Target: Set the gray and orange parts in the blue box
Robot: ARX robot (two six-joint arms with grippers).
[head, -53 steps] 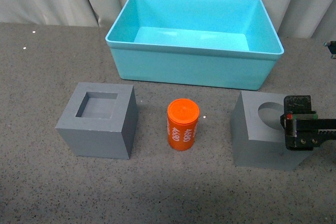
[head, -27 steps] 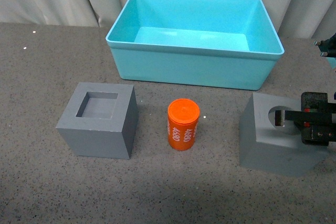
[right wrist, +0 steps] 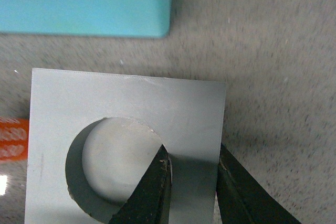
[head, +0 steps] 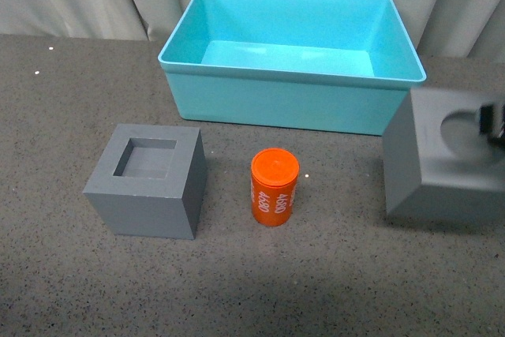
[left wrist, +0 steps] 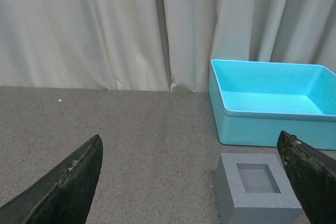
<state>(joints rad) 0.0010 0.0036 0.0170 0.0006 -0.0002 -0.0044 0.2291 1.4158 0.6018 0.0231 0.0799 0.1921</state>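
Left gripper (left wrist: 189, 137): jaws wide apart and holding nothing, hovering over the table at the near left; no risk from it.
Square-recess gray cube (head: 146, 191): sits flat at the near left, untouched and not yet boxed.
Orange cylinder (head: 274, 187): stands upright at near centre, clear of both cubes. A dropped cube rolling left could topple it.
Blue box (head: 292, 108): sits far centre, holding no parts. Its near right corner lies next to the carried cube, so the rim could be struck if the lift is too low.
Round-recess gray cube (head: 442, 159): at the right, tilted and apparently raised off the table, outside the box.
Right gripper (right wrist: 191, 156): jaws are closed on the one thin wall between the round recess and the outer face. The hold is off-centre, so the cube may pivot or slip free and land short of the box.
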